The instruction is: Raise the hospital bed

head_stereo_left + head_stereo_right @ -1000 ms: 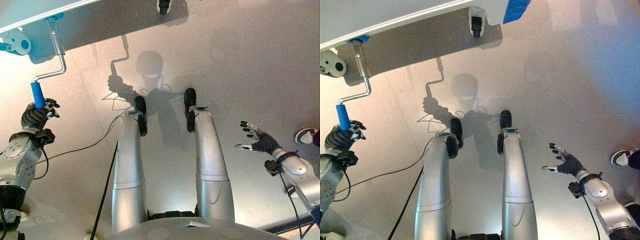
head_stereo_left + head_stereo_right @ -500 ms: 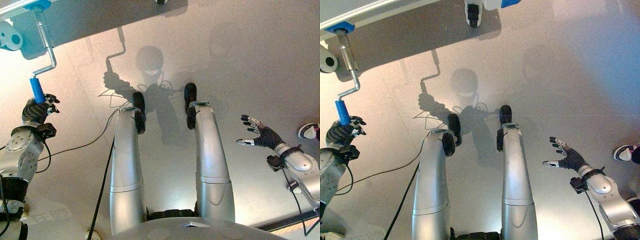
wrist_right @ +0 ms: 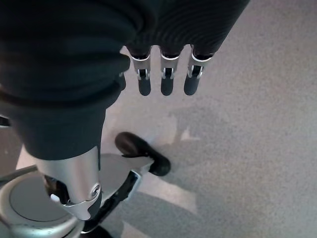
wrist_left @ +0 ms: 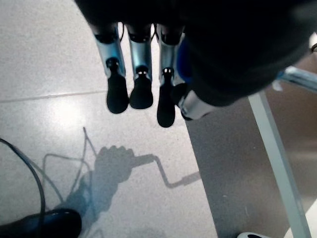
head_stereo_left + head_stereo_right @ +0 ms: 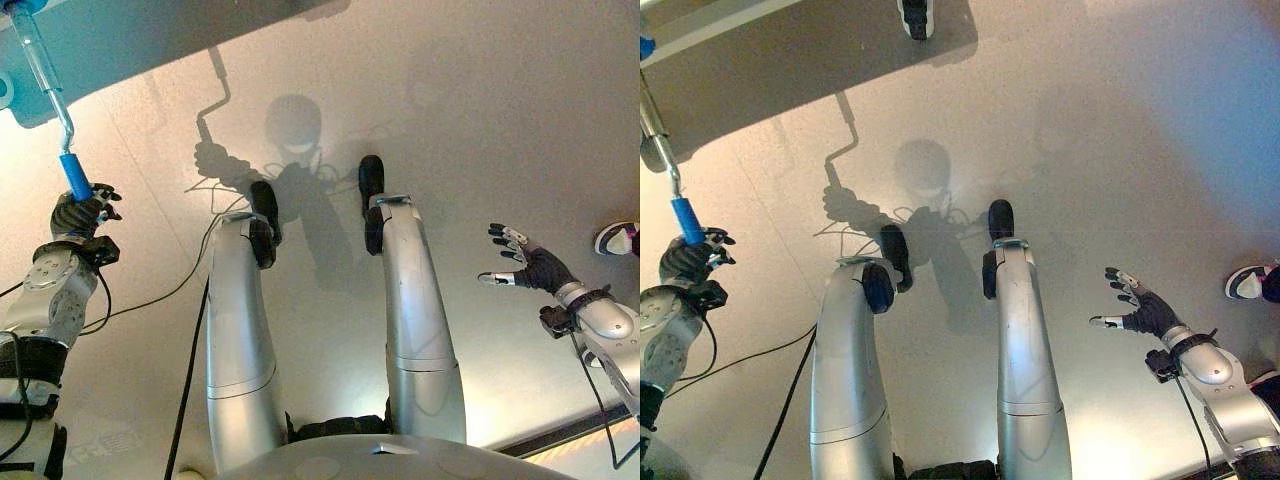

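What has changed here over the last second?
The left hand, closed on the crank's blue handle, has swung it round; the crank arm has turned from sideways to nearly in line with the shaft. The camera shifted too. The right hand stays open, spread over the floor.

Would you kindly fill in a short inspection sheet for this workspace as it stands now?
Surface: smooth grey floor, glossy.
Job's things: hospital bed edge at the top left; its metal crank slopes down to a blue handle.
Clutter: nothing seen.
Hands: left robot hand curled round the blue handle; right robot hand open, fingers spread, away from the bed above the floor.
Cables: nothing seen beyond the robot's own.
Surroundings: a bed caster at the top; a person's shoe at the right edge.
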